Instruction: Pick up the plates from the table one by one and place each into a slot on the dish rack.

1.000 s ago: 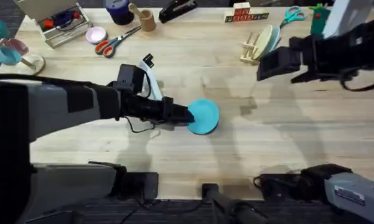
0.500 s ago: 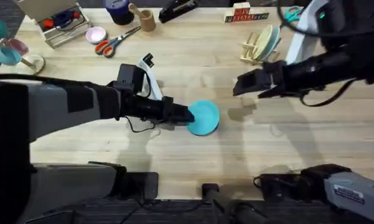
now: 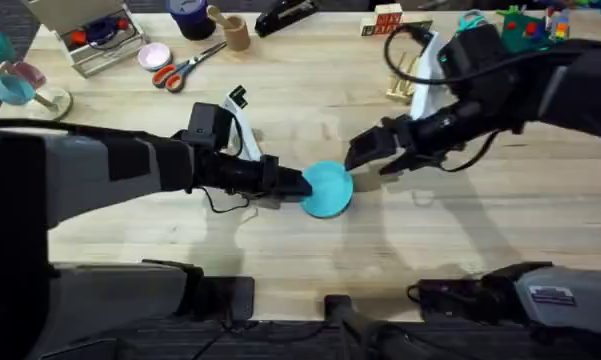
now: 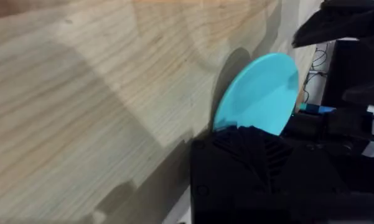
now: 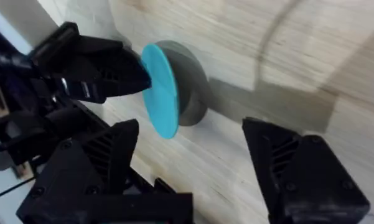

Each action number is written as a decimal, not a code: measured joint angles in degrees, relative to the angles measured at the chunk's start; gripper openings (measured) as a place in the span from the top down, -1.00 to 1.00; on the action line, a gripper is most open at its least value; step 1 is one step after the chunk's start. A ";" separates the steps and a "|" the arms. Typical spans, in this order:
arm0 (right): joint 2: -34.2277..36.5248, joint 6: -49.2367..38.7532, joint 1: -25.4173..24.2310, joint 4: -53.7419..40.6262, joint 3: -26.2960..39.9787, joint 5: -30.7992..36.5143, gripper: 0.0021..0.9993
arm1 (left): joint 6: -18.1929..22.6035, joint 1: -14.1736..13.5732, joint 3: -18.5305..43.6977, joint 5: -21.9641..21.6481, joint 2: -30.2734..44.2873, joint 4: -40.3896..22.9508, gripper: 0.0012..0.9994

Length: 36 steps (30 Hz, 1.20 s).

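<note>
1. The left gripper (image 3: 302, 185) is pinching the turquoise plate (image 3: 328, 188) by its left rim, at frame centre, holding it tilted above the table (image 3: 310, 260).
2. The right gripper (image 3: 365, 152) is hanging just upper right of the plate, jaws wide apart.
3. The dish rack (image 3: 412, 72), at upper right, is holding a pale plate (image 3: 432, 62); the right arm is nearer it.

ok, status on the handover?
Left gripper shut on turquoise plate, tilted off the table. Right gripper open, beside plate. Nothing between them.
</note>
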 joint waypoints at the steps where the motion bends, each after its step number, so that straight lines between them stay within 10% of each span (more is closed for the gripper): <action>1: 0.78 0.01 0.55 0.45 0.00 -0.43 -0.99 | 0.00 0.00 0.00 0.00 0.00 0.00 0.92; 25: 9.40 2.97 10.51 9.53 0.00 -5.67 -0.96 | -0.02 0.00 0.00 0.00 0.00 0.00 0.92; 36: 9.55 3.76 11.72 9.37 -0.02 -5.47 0.29 | -0.07 0.12 0.00 0.04 0.00 -0.02 0.92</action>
